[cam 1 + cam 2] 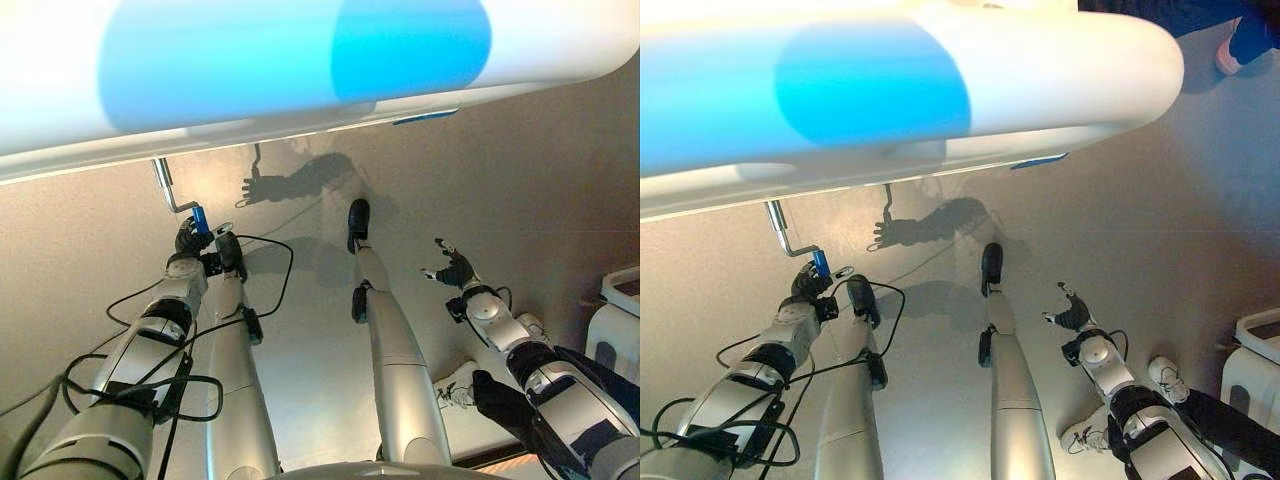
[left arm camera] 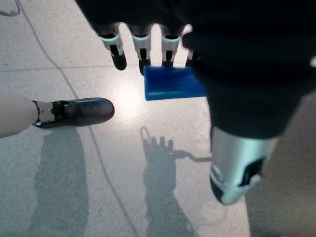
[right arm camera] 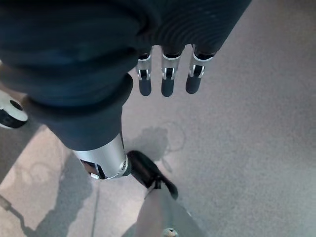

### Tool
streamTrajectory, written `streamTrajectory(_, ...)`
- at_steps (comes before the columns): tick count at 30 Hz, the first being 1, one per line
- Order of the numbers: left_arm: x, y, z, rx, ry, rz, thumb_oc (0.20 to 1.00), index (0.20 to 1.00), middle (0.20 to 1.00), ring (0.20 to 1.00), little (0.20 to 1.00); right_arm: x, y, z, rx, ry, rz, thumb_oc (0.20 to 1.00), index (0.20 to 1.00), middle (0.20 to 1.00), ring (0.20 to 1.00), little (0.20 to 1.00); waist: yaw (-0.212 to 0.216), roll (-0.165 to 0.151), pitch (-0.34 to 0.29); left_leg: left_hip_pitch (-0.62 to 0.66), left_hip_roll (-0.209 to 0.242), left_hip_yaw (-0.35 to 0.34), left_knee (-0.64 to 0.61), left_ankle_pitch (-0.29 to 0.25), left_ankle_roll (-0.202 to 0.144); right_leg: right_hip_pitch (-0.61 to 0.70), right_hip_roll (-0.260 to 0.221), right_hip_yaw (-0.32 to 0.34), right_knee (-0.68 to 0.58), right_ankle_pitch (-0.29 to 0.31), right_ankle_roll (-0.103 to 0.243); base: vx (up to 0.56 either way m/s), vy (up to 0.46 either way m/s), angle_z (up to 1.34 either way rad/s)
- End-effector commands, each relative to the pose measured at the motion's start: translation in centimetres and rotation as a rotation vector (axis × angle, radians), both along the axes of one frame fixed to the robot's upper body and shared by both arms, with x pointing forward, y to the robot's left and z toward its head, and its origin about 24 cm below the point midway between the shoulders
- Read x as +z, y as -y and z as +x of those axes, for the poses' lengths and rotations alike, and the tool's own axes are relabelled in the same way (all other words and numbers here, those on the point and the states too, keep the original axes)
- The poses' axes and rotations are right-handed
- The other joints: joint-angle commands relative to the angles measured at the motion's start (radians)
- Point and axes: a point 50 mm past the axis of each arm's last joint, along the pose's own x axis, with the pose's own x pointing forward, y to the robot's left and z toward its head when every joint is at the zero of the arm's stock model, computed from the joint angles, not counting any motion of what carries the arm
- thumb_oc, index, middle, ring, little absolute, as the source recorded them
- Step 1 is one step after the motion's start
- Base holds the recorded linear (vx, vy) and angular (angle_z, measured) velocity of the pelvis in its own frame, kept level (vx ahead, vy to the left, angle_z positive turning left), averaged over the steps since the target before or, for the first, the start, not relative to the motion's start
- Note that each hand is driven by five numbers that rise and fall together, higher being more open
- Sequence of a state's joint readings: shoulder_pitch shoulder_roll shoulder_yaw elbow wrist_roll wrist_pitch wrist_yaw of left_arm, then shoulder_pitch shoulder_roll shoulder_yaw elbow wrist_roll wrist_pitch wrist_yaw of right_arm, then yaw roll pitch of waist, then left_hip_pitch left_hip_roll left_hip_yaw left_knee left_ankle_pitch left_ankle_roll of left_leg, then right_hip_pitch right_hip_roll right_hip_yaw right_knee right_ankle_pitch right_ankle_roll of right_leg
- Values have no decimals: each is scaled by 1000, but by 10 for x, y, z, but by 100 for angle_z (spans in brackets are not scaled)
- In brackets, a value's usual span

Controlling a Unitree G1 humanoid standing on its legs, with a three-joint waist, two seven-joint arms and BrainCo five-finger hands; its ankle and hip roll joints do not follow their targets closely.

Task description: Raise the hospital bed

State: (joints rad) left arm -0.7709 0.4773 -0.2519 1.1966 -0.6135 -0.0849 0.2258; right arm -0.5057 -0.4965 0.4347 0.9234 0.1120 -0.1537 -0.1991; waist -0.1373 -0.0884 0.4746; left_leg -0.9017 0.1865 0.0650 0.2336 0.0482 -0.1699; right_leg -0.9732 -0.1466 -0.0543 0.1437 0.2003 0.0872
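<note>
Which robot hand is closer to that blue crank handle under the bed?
Left. The left robot hand is at the blue crank handle; the right robot hand hangs open, well off to the side.

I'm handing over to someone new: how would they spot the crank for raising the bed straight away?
Start at the bed's white-and-blue end board across the top. Below its underside, toward the robot's left, a bent silver crank reaches down to the left hand. Its blue grip is at that hand's fingers.

Left hand (image 1: 192,238) open, arm outstretched; right hand (image 1: 455,268) spread, fingers straight.
</note>
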Motion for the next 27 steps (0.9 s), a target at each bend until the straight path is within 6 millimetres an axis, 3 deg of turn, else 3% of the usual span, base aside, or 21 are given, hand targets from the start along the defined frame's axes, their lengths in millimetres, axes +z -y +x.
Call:
streamTrajectory(1, -1, -27, -12, 103, -4, 9, 1000, 1000, 1000, 1000, 1000, -19, 23, -27, -55, -54, 9, 1000, 1000, 1000, 1000, 1000, -8, -23, -50, -108, -25, -41, 42, -1, 50, -33, -11, 16, -5, -18, 70, 0, 0, 0)
streamTrajectory(10, 12, -34, -8, 106, 16, 46, 1000, 1000, 1000, 1000, 1000, -18, 23, -27, -47, -51, 16, 1000, 1000, 1000, 1000, 1000, -17, -29, -50, -123, -22, -43, 56, -13, 54, -51, -6, 24, 3, -25, 69, 0, 0, 0)
streamTrajectory(23, 8, -33, -7, 62, -69, 41, 1000, 1000, 1000, 1000, 1000, -13, 29, -21, -59, -67, 5, 1000, 1000, 1000, 1000, 1000, -41, -33, -61, -134, -16, -27, 67, -28, 57, -66, 0, 34, -4, -25, 70, 6, 7, -2)
streamTrajectory(24, 7, -31, -7, 50, -67, 36, 636, 636, 636, 636, 636, -13, 29, -21, -57, -70, 5, 1000, 1000, 1000, 1000, 1000, -43, -32, -64, -136, -16, -27, 71, -30, 57, -68, 1, 36, -4, -26, 69, 10, 3, -9)
streamTrajectory(25, 7, -31, -7, 50, -67, 36, 551, 551, 551, 551, 551, -13, 29, -21, -57, -70, 5, 1000, 1000, 1000, 1000, 1000, -43, -32, -64, -137, -15, -27, 72, -30, 57, -68, 1, 36, -4, -26, 69, 7, -2, -5)
streamTrajectory(26, 6, -31, -7, 46, -72, 38, 401, 401, 401, 401, 401, -13, 29, -21, -56, -70, 6, 1000, 1000, 1000, 1000, 1000, -43, -31, -66, -137, -15, -27, 73, -30, 56, -69, 1, 36, -4, -26, 69, 0, 0, 0)
streamTrajectory(27, 5, -31, -8, 43, -76, 43, 200, 200, 200, 200, 200, -12, 29, -21, -54, -68, 5, 1000, 1000, 1000, 1000, 1000, -43, -29, -68, -136, -15, -26, 71, -30, 55, -69, 1, 36, -4, -27, 69, 0, 0, 0)
